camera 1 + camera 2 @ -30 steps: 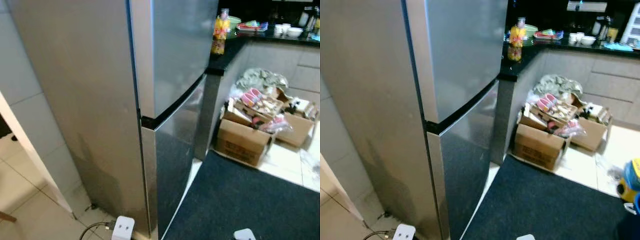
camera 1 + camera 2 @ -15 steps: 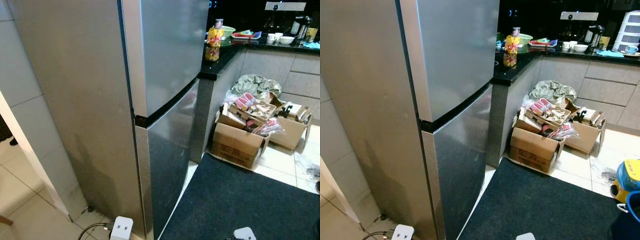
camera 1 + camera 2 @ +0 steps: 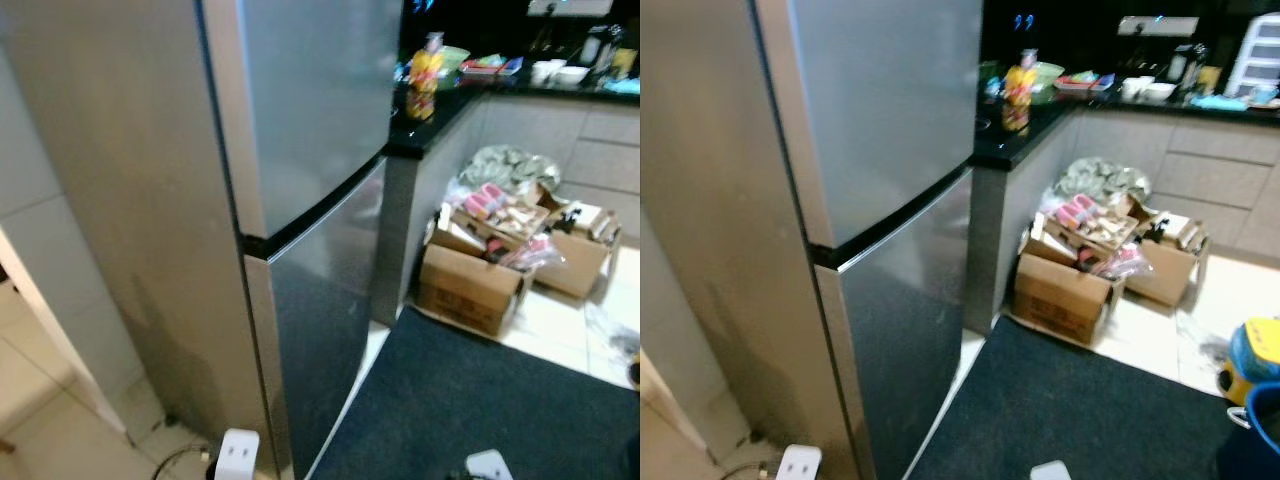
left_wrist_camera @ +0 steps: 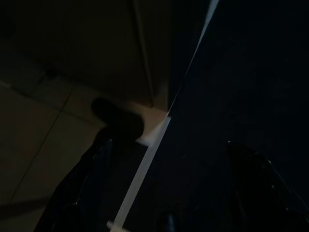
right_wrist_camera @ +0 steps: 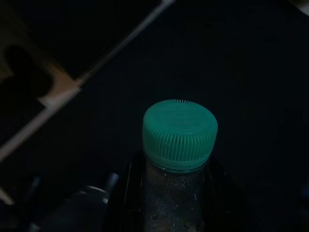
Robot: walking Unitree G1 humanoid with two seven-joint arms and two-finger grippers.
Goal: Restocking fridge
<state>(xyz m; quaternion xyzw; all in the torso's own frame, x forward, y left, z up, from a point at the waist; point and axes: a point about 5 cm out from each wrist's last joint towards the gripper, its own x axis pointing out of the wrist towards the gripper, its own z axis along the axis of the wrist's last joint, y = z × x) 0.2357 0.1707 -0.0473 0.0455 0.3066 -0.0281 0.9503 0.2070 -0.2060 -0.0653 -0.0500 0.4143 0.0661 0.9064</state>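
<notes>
Right wrist view shows the right gripper (image 5: 169, 212) clamped around a green-capped bottle (image 5: 178, 159), wet and likely slippery; hold below the cap. Fridge (image 3: 300, 180) stands closed ahead. Left gripper (image 4: 164, 193) hangs spread, empty.

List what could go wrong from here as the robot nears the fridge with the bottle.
1. Both fridge doors are shut, and the right hand holds the green-capped bottle, leaving the left hand to open a door.
2. The white piece on the left arm and its cable are in front of the fridge's corner, where the cable might snag.
</notes>
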